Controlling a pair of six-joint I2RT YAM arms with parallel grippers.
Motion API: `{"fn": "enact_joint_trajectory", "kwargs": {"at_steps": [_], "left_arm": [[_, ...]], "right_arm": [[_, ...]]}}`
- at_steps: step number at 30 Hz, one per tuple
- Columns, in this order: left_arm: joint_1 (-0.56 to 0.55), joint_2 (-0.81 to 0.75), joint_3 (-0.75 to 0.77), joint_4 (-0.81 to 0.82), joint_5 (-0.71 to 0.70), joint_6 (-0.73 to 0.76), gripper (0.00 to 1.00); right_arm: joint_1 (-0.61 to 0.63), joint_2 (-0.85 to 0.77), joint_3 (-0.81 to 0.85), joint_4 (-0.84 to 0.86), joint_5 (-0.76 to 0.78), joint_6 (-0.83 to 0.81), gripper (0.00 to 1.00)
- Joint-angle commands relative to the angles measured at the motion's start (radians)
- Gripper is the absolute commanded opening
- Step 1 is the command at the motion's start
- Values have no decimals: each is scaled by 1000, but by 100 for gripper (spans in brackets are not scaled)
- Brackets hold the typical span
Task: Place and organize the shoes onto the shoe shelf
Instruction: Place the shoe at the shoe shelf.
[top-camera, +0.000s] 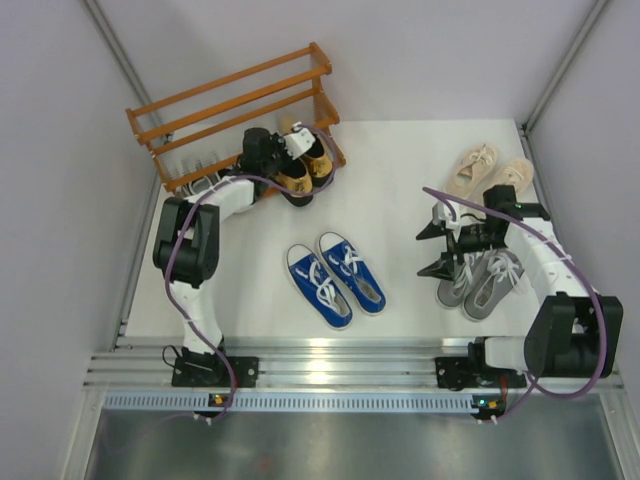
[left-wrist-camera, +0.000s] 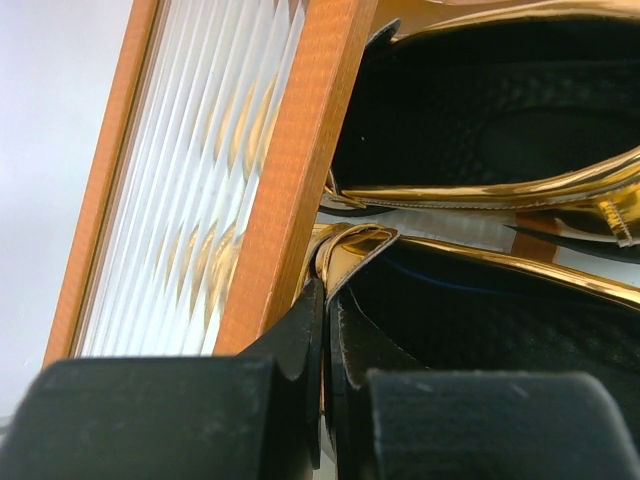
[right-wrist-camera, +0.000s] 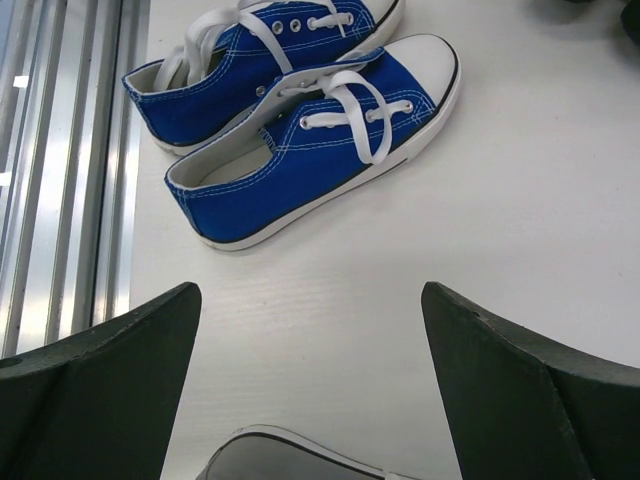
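Note:
The orange-brown shoe shelf stands at the back left. My left gripper is shut on the heel rim of a gold loafer at the shelf's lower right end, with the second gold loafer beside it. In the left wrist view the closed fingers pinch the loafer's rim next to a shelf slat. Blue sneakers lie mid-table. My right gripper is open and empty, beside the grey sneakers. It faces the blue sneakers.
Beige lace-ups lie at the back right. White laces of another pair show under the shelf's lower left slats, mostly hidden. A metal rail runs along the near edge. Walls close in on the left and right.

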Motion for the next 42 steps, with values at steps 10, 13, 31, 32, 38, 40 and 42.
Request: {"fn": "enact_joint_trajectory", "kwargs": {"at_steps": [10, 13, 31, 32, 38, 40, 42], "left_arm": [[34, 8, 72, 186, 33, 32, 0], [39, 15, 71, 195, 28, 29, 0], [50, 21, 65, 221, 17, -8, 37], [48, 14, 62, 221, 17, -20, 39], [48, -41, 23, 221, 30, -67, 54], [48, -63, 8, 221, 40, -104, 60], [48, -99, -13, 221, 57, -130, 62]], "right_arm": [[5, 10, -1, -20, -50, -39, 92], [5, 16, 0, -28, -50, -45, 92], [5, 30, 3, -50, -51, -68, 92], [5, 30, 3, -51, -51, -68, 92], [5, 27, 5, -57, -54, -77, 92], [5, 24, 5, -63, -54, -82, 92], [5, 22, 6, -65, -54, -85, 92]]}}
